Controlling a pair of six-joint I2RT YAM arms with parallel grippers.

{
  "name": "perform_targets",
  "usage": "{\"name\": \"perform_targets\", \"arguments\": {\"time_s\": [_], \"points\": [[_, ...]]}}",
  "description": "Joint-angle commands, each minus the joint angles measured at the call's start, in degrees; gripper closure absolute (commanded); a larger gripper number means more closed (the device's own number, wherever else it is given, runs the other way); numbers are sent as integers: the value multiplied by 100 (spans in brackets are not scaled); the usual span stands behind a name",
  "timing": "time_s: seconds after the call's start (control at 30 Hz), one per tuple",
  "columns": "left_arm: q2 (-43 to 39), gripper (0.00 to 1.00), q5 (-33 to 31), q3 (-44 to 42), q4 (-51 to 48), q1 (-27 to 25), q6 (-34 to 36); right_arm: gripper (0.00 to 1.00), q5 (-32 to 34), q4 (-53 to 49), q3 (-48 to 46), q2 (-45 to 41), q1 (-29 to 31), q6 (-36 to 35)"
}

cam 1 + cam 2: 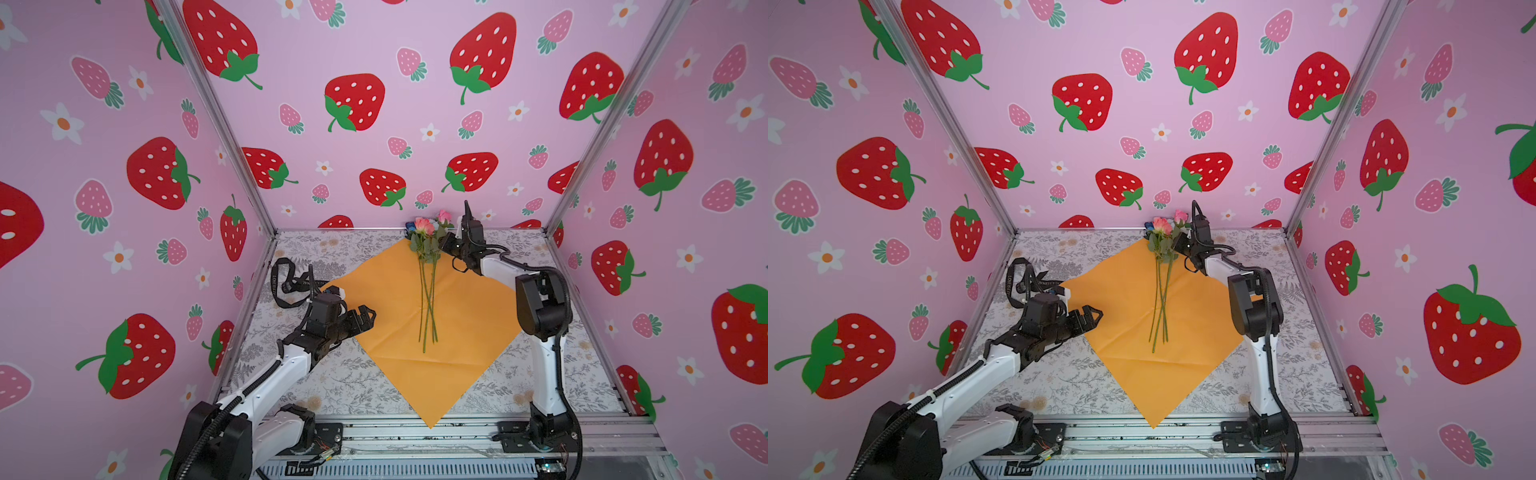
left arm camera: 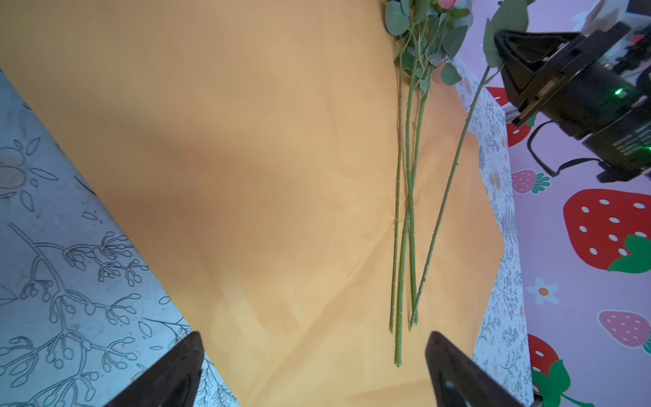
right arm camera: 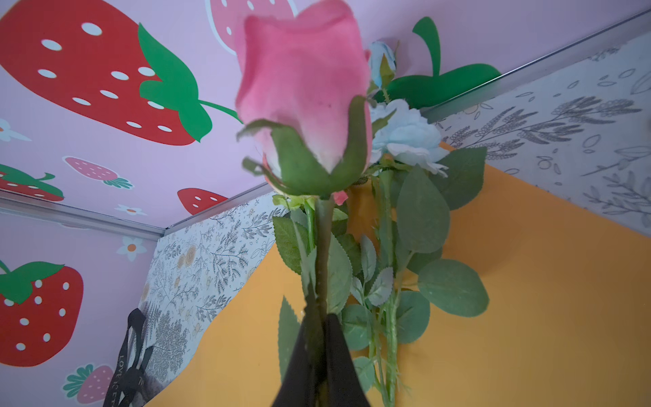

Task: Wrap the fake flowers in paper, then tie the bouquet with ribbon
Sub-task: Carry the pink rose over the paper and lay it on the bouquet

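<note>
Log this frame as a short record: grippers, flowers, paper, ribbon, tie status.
left gripper: open, over the left edge of the orange paper, holding nothing
right gripper: shut on the stem of a pink rose, below the bloom
bouquet of fake flowers: stems loose on the paper, untied
black ribbon: on the table, left of the paper, ungripped

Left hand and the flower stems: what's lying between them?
Only bare orange paper. Both top views and the left wrist view show nothing else between the open left hand and the stems of the bouquet of fake flowers.
</note>
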Motion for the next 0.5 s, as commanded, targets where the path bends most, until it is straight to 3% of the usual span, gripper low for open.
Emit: {"name": "perform_targets", "arguments": {"time_s": [0.0, 0.23, 0.33, 0.47], "points": [[-134, 1, -117, 10, -123, -25, 0, 100, 130, -208, 300, 214, 63, -15], [-183, 1, -197, 0, -197, -25, 41, 100, 234, -385, 555, 478, 62, -128], [-169, 1, -205, 1, -195, -26, 52, 93, 206, -470, 693, 625, 62, -152], [-160, 1, -224, -8, -208, -24, 61, 92, 133, -523, 810, 770, 71, -150]]}}
